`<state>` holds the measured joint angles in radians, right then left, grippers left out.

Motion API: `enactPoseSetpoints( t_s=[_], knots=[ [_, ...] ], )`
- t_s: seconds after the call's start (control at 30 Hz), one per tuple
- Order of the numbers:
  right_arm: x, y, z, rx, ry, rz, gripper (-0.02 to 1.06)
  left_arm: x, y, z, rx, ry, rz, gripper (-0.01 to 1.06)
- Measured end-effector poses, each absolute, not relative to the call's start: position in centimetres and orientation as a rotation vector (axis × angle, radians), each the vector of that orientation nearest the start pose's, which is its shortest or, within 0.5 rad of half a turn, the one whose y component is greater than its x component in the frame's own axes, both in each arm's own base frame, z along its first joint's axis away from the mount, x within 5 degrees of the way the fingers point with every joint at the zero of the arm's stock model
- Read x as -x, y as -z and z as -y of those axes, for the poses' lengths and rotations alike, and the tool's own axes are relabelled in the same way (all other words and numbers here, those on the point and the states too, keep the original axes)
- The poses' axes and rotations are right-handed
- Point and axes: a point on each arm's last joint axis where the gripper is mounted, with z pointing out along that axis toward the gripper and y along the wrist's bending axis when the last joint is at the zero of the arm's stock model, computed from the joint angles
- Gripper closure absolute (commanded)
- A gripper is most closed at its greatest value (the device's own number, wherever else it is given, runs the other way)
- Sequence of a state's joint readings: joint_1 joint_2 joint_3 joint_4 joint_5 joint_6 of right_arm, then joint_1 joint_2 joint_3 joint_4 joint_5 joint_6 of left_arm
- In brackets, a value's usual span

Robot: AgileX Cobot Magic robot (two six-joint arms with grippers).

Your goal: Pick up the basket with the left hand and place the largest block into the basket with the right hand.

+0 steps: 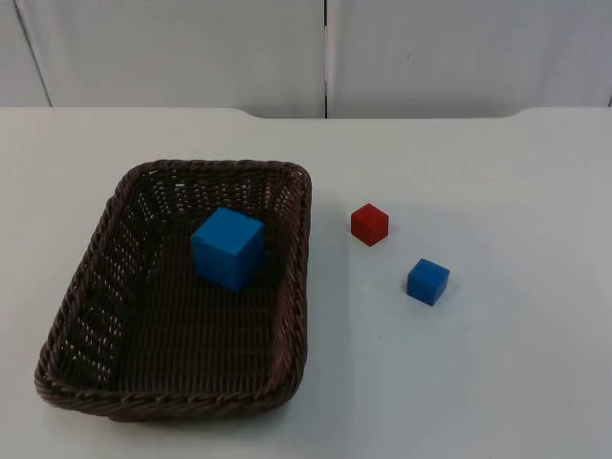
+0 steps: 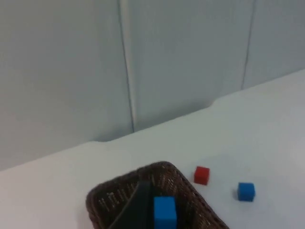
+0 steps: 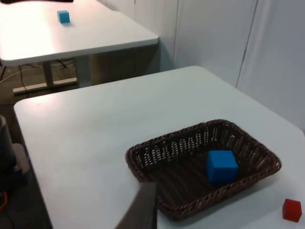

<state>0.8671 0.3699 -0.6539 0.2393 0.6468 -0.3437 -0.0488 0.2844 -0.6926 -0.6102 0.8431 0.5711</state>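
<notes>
**Big block sits in the basket, both arms pulled back**

I see the large blue block (image 1: 228,249) resting on the floor of the wicker basket (image 1: 76,296), which stands on the desk (image 1: 497,382). I judge the placing done. The small red block (image 1: 369,224) and small blue block (image 1: 427,281) lie just beside the basket, untouched, being the smaller ones. Both claws look on from well back; whether left claw or right claw is released or clenched, I cannot tell.
</notes>
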Motion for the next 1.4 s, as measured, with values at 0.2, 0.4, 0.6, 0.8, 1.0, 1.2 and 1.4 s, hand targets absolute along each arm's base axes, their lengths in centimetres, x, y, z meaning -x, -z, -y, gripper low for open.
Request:
enactPoseSetpoints(
  t_s=[0.2,0.4,0.6,0.8,1.0,1.2,1.4],
  knots=[
    [-1.9,-34.4,-4.5,1.038,-0.639,-1.618,0.21,-1.3,-32.8,3.5,-0.441,0.317,-1.77,0.12],
    [-0.8,-33.7,-3.2,1.062,-0.621,-1.644,0.21,1.0,-31.5,2.4,-0.34,0.241,-1.744,0.12],
    [-0.5,-32.2,-2.1,1.015,-0.593,-1.681,0.21,1.1,-30.8,2.0,-0.293,0.207,-1.811,0.12],
    [0.3,-31.1,-1.2,0.996,-0.598,-1.666,0.21,1.1,-29.9,1.5,-0.263,0.166,-1.902,0.12],
    [1.2,-30.4,0.1,0.967,-0.591,-1.706,0.21,0.7,-29.0,1.1,-0.21,0.138,-1.957,0.12],
    [1.2,-29.6,0.8,0.948,-0.555,-1.799,0.21,0.7,-28.9,1.1,-0.207,0.133,-1.964,0.12],
    [1.0,-29.2,1.0,0.908,-0.533,-1.856,0.21,0.7,-28.6,1.1,-0.211,0.135,-1.987,0.12]
  ],
)
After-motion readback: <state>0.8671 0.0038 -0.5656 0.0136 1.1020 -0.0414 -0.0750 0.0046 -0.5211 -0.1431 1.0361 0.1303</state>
